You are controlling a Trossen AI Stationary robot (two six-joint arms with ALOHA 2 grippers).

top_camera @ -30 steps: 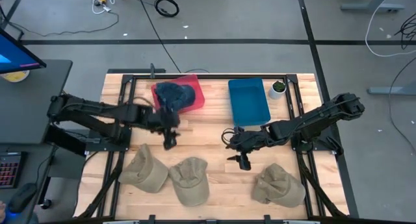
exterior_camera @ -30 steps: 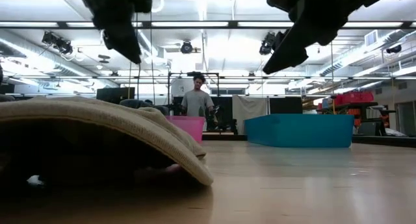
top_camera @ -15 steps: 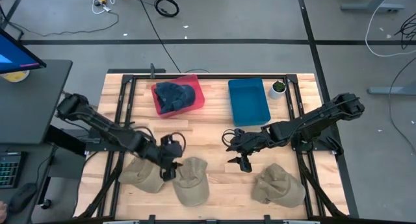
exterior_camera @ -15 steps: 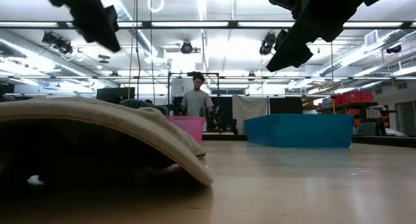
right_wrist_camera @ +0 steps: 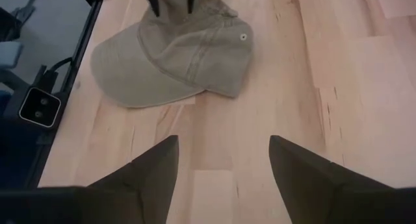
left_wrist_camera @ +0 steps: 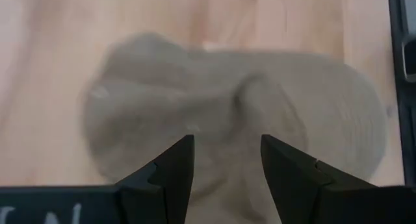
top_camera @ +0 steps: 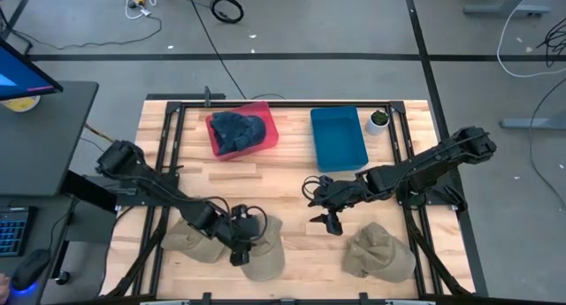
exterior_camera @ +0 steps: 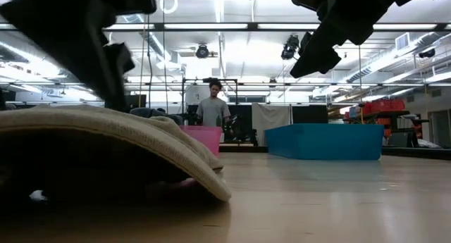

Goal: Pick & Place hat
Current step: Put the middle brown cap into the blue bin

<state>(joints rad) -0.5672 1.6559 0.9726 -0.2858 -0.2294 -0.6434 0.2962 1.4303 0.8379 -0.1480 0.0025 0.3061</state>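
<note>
Three khaki hats lie along the table's near edge: the left hat, the middle hat and the right hat. My left gripper is open and low over the middle hat, with one finger on each side of its crown. The right wrist view shows those fingers at the far part of that hat. My right gripper hovers open over bare wood between the middle and right hats. A khaki hat fills the low view's near left. My left gripper comes at the middle hat's crown from above with its fingers spread. I cannot tell whether the fingertips touch the cloth. The hat lies flat on the table.
A pink bin holding dark blue hats and a blue bin stand at the far side, with a small potted plant beside the blue one. Bare wood lies between the bins and the hats. A person stands in the room beyond.
My left gripper has swung from beside the pink bin toward the table's near edge and a little to the right, and has come down over the middle hat. The hats have not moved.
</note>
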